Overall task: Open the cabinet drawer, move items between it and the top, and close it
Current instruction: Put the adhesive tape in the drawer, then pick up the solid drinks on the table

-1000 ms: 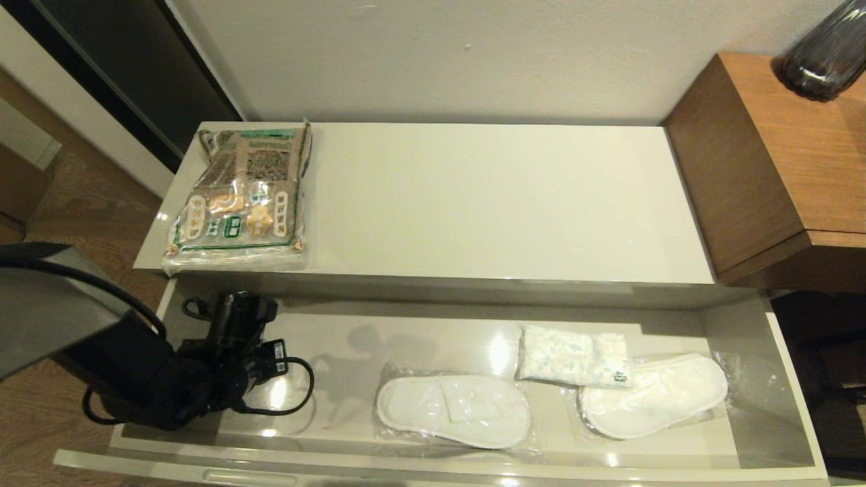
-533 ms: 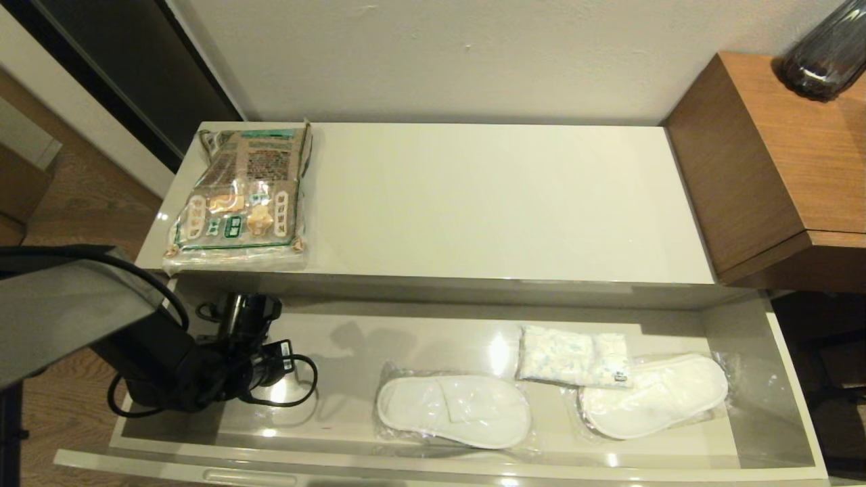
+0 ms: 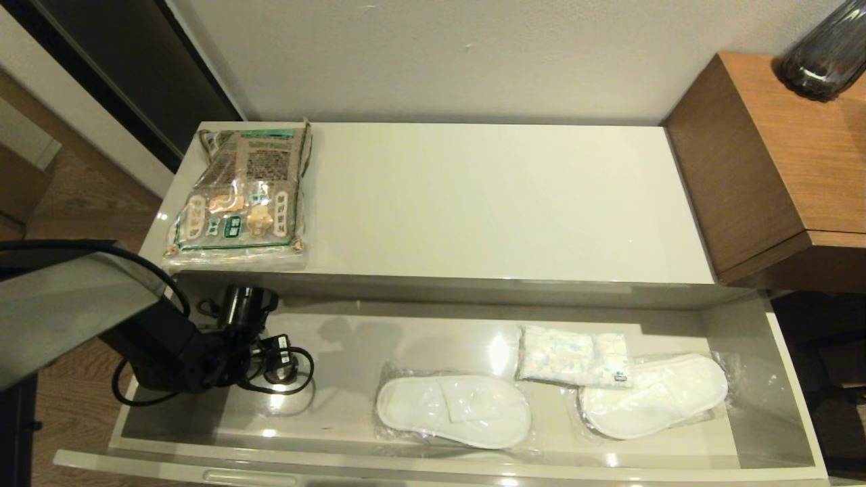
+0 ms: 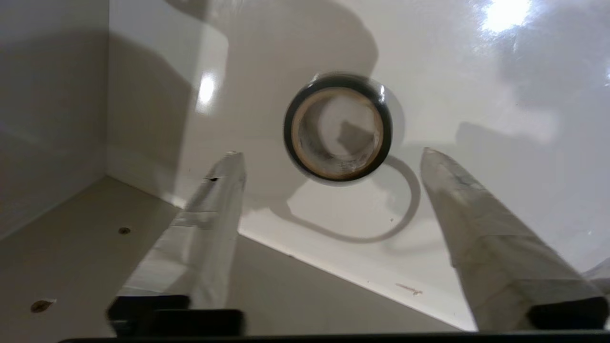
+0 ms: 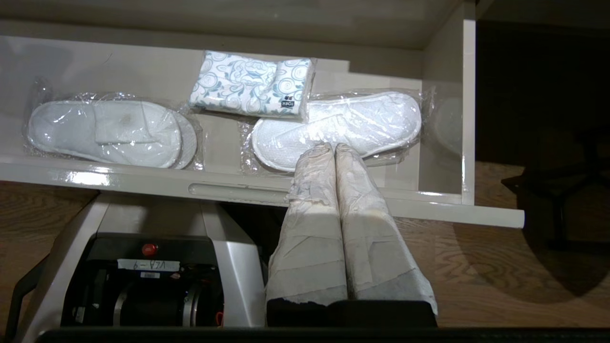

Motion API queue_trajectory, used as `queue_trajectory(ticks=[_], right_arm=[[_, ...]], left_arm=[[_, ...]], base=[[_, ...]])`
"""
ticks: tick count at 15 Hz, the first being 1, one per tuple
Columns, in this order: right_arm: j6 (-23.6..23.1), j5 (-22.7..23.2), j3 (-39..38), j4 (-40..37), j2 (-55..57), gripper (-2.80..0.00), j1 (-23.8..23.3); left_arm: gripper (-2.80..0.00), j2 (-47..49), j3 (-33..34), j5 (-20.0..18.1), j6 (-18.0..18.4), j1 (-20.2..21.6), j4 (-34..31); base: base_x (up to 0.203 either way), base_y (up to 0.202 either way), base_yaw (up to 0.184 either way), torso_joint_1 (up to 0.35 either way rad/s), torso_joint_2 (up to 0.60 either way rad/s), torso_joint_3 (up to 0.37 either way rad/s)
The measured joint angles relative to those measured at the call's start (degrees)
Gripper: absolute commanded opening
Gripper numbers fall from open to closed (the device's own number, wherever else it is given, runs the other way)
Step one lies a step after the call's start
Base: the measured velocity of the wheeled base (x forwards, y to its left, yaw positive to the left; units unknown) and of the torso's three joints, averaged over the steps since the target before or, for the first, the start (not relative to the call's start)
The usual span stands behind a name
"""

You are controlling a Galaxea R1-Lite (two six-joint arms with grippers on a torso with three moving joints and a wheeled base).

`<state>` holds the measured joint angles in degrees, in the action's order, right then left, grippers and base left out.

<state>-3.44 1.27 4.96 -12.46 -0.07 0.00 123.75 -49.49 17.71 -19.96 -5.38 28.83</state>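
The cabinet drawer [image 3: 433, 473] stands pulled out. My left arm [image 3: 196, 348] reaches down into its left end. In the left wrist view the left gripper [image 4: 329, 152] is open, and the small black tape roll [image 4: 338, 177] lies flat on the drawer floor [image 4: 476, 71] between and just beyond the fingertips [image 4: 232, 162], untouched. In the head view the arm partly hides the roll. The brown-and-green packet [image 3: 240, 196] lies on the top [image 3: 500, 203] at its left end. The white soft pack [image 3: 575, 356] lies in the drawer's right half. My right gripper [image 5: 333, 146] is shut and empty, in front of the drawer front [image 5: 143, 176].
Two wrapped white slippers [image 3: 453, 409] [image 3: 653, 396] lie in the drawer, the right one partly under the white pack. A taller brown wooden unit [image 3: 778, 169] with a dark vase [image 3: 825, 54] stands to the right. The drawer's left wall is close to the left gripper.
The left arm has drawn a little toward the drawer's back left corner. The packet, pack and slippers have not moved.
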Motion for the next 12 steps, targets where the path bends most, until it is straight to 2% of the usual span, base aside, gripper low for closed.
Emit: queue_trajectory(ticks=[5, 8, 9, 12], right_arm=[[0.05, 0.02, 0.0, -0.02, 0.0, -2.8, 0.0], [0.05, 0.02, -0.04, -0.02, 0.0, -2.8, 0.0], [0.02, 0.0, -0.04, 0.0, 0.0, -2.8, 0.0], [0.05, 0.02, -0.04, 0.06, 0.0, -2.8, 0.0]], left_arm=[[0.0, -7.38, 2.42, -1.27, 0.09, -0.07, -3.97], [0.0, -18.27, 3.39, -3.82, 0.35, -0.13, -11.6], [-2.8, -22.9, 3.25, -5.03, 0.54, -0.21, -15.04], [-2.8, -36.63, -1.09, -7.96, 3.91, -0.68, -29.03]], base=[[0.0, 0.0, 0.0, 0.0, 0.0, 0.0], [0.0, 0.0, 0.0, 0.0, 0.0, 0.0], [0.0, 0.0, 0.0, 0.0, 0.0, 0.0], [0.0, 0.0, 0.0, 0.0, 0.0, 0.0]])
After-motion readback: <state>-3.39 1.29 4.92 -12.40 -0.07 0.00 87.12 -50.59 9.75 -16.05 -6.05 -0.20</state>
